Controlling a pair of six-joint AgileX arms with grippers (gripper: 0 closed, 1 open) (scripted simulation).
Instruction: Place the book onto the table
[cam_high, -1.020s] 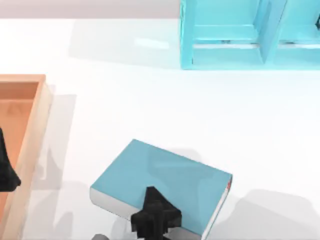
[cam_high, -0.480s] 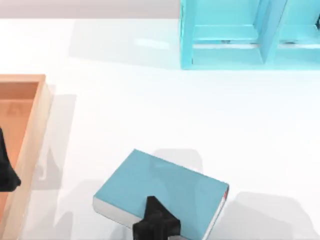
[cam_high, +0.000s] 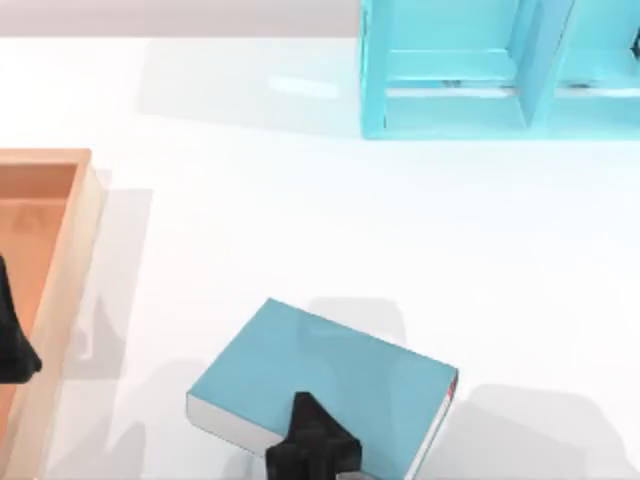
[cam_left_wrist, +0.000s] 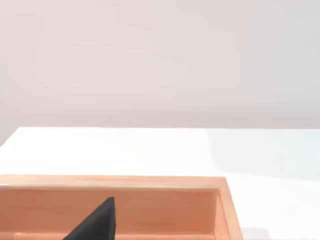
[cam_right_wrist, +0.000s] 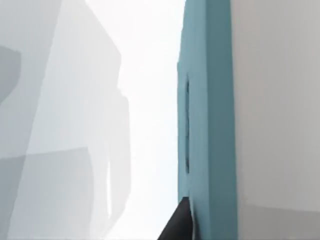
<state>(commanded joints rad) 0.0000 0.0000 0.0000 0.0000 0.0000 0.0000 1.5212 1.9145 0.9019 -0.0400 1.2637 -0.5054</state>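
The right gripper (cam_high: 312, 445) has its jaws seemingly clamped on the near edge of the book (cam_high: 330, 385), a stiff, probably heavy, slick-covered slab lying on the desk (cam_high: 300, 220).

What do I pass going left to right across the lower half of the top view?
Left gripper parked over the orange-brown wooden tray → tray's raised rim → thick teal-blue hardcover book with the right gripper on its near edge → bare white glossy table.
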